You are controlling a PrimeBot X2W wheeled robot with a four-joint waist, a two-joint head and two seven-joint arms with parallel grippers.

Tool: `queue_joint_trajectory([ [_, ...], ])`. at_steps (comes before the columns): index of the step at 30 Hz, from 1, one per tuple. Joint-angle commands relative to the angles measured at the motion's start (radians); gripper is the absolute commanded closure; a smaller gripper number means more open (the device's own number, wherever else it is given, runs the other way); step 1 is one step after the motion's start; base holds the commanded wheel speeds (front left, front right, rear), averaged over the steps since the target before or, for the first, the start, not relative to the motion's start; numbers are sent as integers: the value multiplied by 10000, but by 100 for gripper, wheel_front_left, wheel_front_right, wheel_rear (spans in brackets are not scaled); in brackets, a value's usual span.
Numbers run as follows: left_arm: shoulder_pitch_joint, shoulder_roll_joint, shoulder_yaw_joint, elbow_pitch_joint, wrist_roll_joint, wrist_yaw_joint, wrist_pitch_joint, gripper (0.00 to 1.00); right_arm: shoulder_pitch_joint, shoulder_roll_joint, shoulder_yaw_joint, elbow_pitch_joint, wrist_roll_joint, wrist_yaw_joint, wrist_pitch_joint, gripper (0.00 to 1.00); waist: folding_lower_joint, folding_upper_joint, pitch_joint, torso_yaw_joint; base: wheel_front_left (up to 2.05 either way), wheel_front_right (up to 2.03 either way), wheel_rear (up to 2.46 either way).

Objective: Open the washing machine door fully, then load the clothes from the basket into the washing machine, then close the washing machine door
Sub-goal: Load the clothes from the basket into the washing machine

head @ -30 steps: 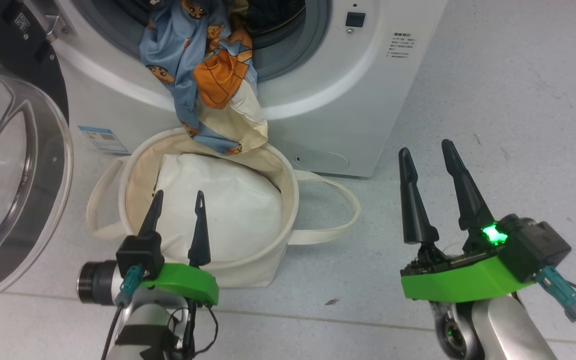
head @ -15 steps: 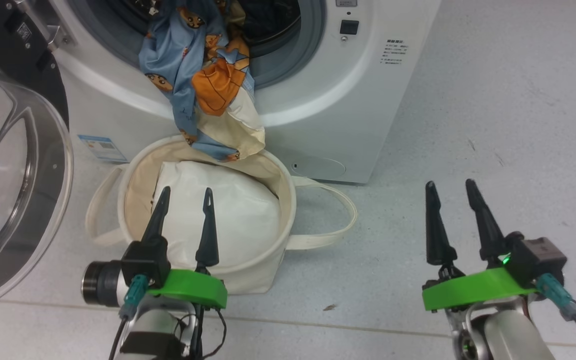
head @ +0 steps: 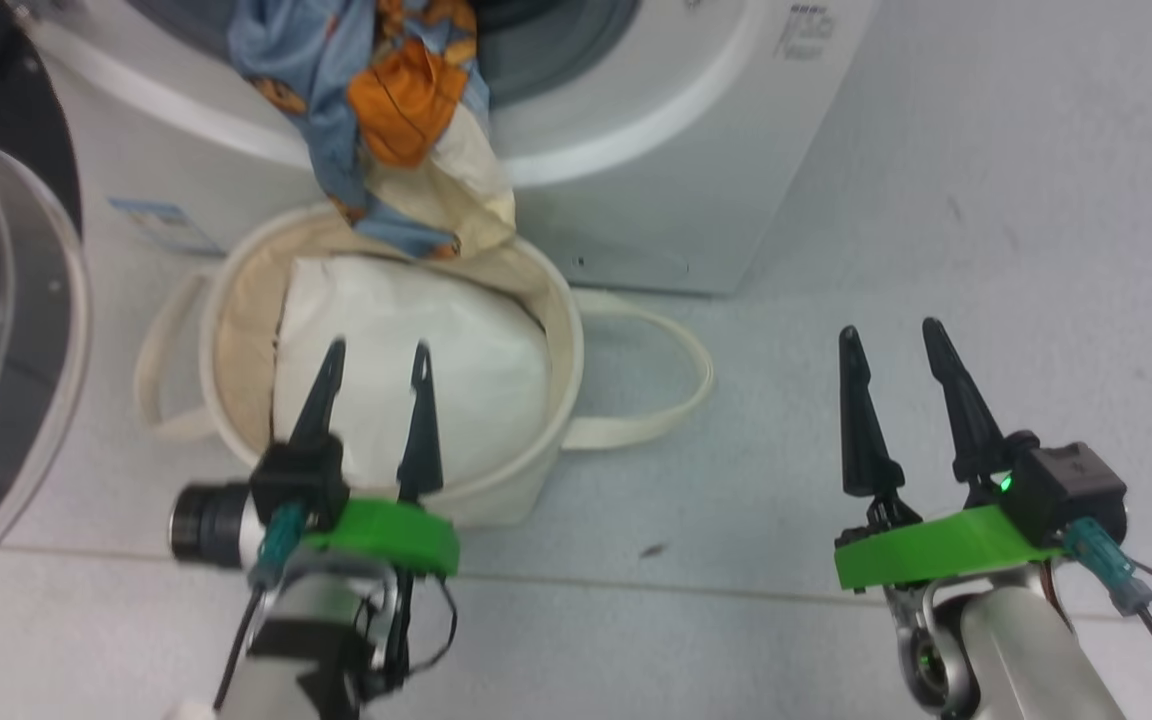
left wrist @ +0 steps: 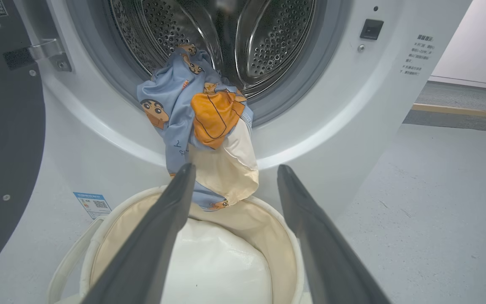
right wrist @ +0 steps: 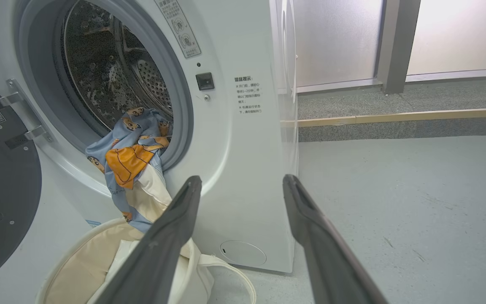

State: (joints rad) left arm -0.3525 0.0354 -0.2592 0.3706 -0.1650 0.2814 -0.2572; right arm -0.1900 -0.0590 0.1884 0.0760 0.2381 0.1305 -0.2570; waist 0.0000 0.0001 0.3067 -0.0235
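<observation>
The washing machine (head: 656,170) stands with its door (head: 6,400) swung wide open to the left. The light blue clothes (head: 376,100) with orange and cream patches hang out of the drum mouth, over the gasket, their lower end dangling into the cream basket (head: 561,330). In the left wrist view the clothes (left wrist: 192,114) drape from the steel drum (left wrist: 268,42). My left gripper (head: 379,347) is open above the basket's near side, nothing between its fingers. My right gripper (head: 889,328) is open over bare floor, right of the basket.
A plain white bundle (head: 416,340) fills the basket, whose loop handles lie on the floor to either side. A blue label (head: 151,222) is stuck low on the machine's front. Grey floor (right wrist: 395,202) stretches to the right, ending at a step and a wall.
The head view has shifted, so the whole scene sits higher in the picture. My right gripper has drawn back and lower from a second ago. The left gripper and the clothes are unchanged.
</observation>
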Motion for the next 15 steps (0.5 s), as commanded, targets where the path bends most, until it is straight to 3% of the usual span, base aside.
queue_joint_trajectory([
  [1, -587, 149, 180, -192, -68, 37, -46, 0, -263, 87, 223, -328, -211, 2, -48, 0, 0, -1, 604, -60, 0, 0, 0],
  [10, -2979, 149, 448, 1566, -480, -305, -46, 0, -927, 5, -55, -313, -933, 2, -48, 0, 0, -1, 2943, -297, 0, 0, 0],
  [13, -3736, 149, 921, 2483, -1902, -889, -46, 0, -1141, 7, -97, -481, -891, 2, -48, 0, 0, -1, 3462, -465, 0, 0, 0],
  [15, -4391, 149, 924, 3254, -2078, -1189, -46, 0, -1231, -1, -120, -571, -855, 2, -48, 0, 0, -1, 3758, -543, 0, 0, 0],
])
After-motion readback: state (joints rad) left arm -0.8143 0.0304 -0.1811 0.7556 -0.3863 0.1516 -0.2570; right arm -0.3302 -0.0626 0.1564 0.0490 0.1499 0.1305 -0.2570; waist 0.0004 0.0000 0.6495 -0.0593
